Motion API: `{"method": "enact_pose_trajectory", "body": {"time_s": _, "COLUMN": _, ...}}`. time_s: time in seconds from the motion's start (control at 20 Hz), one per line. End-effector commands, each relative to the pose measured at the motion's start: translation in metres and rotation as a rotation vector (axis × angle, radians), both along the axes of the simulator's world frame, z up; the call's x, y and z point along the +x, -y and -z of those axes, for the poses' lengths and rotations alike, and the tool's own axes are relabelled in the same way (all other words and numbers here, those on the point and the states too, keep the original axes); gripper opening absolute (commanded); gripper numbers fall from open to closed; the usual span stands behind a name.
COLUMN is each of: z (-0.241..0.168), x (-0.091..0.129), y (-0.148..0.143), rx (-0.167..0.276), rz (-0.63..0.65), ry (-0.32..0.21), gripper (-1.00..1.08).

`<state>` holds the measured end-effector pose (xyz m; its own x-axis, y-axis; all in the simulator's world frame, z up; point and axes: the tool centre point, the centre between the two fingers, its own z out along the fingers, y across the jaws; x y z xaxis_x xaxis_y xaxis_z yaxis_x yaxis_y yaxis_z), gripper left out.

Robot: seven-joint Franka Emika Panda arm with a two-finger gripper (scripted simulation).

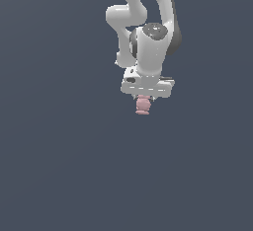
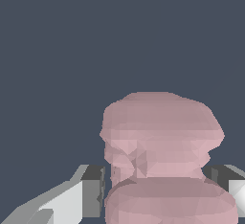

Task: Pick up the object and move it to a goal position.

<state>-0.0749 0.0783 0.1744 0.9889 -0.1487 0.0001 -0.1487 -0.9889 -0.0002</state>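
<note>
Pink ridged object [image 1: 143,105] hangs upright between the white gripper's [image 1: 144,98] fingers [image 2: 92,192], pinched at its waist, protruding straight below.

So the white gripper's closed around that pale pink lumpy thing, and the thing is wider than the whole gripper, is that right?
Not quite. The gripper is closed on the pink object, but the object is narrower than the gripper, not wider. The exterior view shows it hanging below the broader white gripper body.
</note>
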Motion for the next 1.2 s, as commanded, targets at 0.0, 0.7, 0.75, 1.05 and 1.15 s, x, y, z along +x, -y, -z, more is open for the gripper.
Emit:
{"method": "enact_pose_trajectory", "body": {"time_s": 0.0, "z": -0.025, "x": -0.004, "y": 0.002, "rx": 0.000, "rz": 0.000, "ry": 0.001, "gripper": -1.00}}
{"method": "enact_pose_trajectory", "body": {"time_s": 0.7, "z": -0.149, "x": -0.019, "y": 0.011, "rx": 0.000, "rz": 0.000, "ry": 0.000, "gripper": -1.00}}
{"method": "enact_pose_trajectory", "body": {"time_s": 0.75, "z": -0.155, "x": -0.019, "y": 0.012, "rx": 0.000, "rz": 0.000, "ry": 0.000, "gripper": -1.00}}
{"method": "enact_pose_trajectory", "body": {"time_s": 1.05, "z": -0.177, "x": -0.021, "y": 0.013, "rx": 0.000, "rz": 0.000, "ry": 0.000, "gripper": -1.00}}
{"method": "enact_pose_trajectory", "body": {"time_s": 1.15, "z": -0.180, "x": -0.021, "y": 0.013, "rx": 0.000, "rz": 0.000, "ry": 0.000, "gripper": -1.00}}
